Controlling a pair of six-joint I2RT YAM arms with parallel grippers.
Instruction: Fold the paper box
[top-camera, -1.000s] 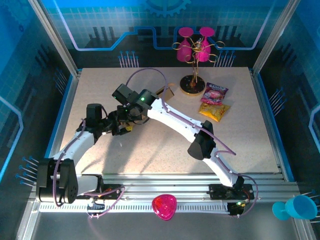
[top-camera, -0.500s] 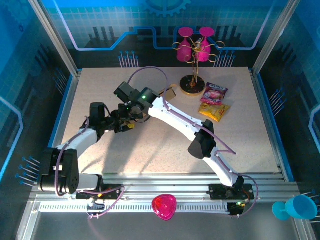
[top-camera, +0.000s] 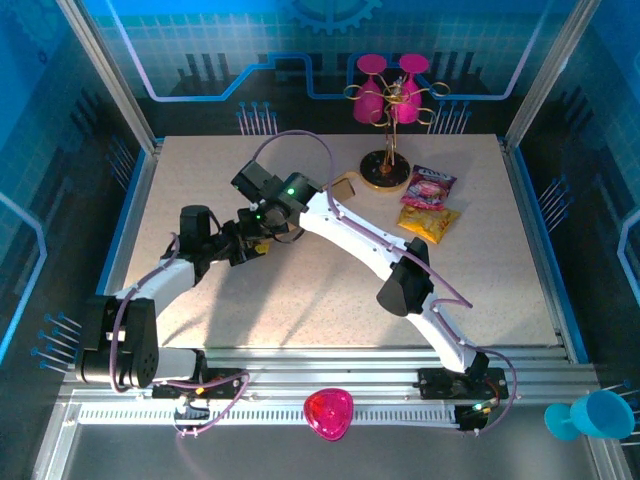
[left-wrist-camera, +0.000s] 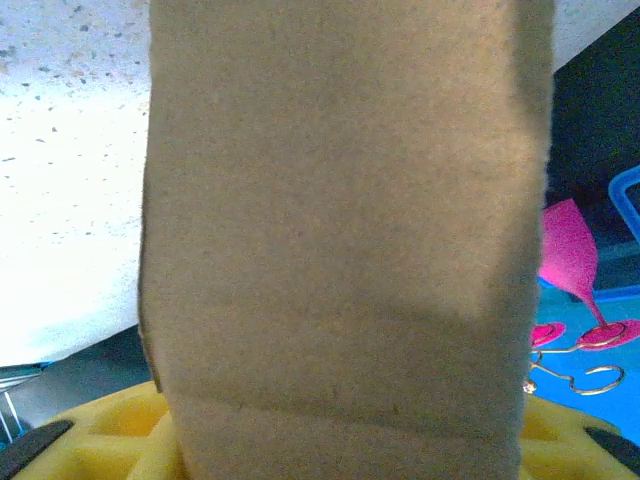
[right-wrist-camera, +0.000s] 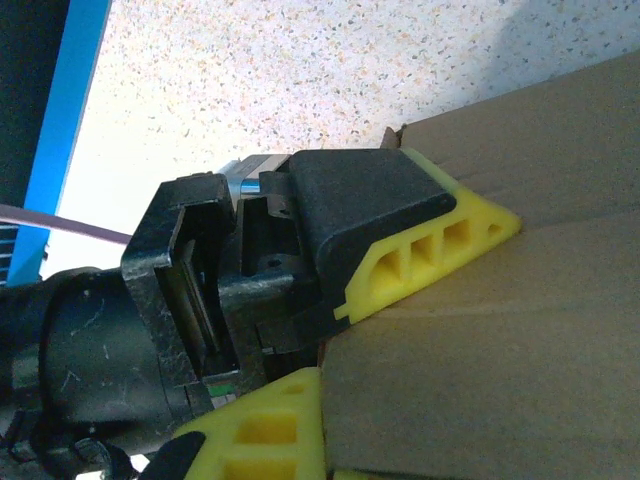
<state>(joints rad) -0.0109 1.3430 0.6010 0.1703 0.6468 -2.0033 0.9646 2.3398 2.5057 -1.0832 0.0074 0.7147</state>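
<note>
Since a second ago, the left gripper (top-camera: 250, 246) and the right gripper (top-camera: 262, 228) have edged together slightly away from the arms' bases and to the right. The brown corner of cardboard beside the right forearm (top-camera: 350, 235) has drifted the same way.

The paper box (left-wrist-camera: 340, 250) is plain brown, with no print or label on any face that shows. It lies straight ahead of the left gripper. In the left wrist view one panel stands face-on between the two yellow fingers (left-wrist-camera: 95, 445). Its long axis runs forward along them, and a faint crease crosses it near their roots.

In the right wrist view, one of those fingers lies over the upper layer of cardboard and the other is hidden behind it. The jaws therefore stand apart with cardboard between them; whether the pads press on it is not clear. The right gripper hangs just above and beyond the left one, closed, and what it pinches, if anything, is hidden. Both are at the box, but the left looks placed to take it. That squeeze likely depends on the panel staying centred between the fingers.

Well off to the right of both grippers lie a purple snack bag (top-camera: 430, 185) and a yellow snack bag (top-camera: 430, 222), their lettering too small to read. Just beyond them a wire stand (top-camera: 383, 172) carries pink glasses (top-camera: 372, 95).
</note>
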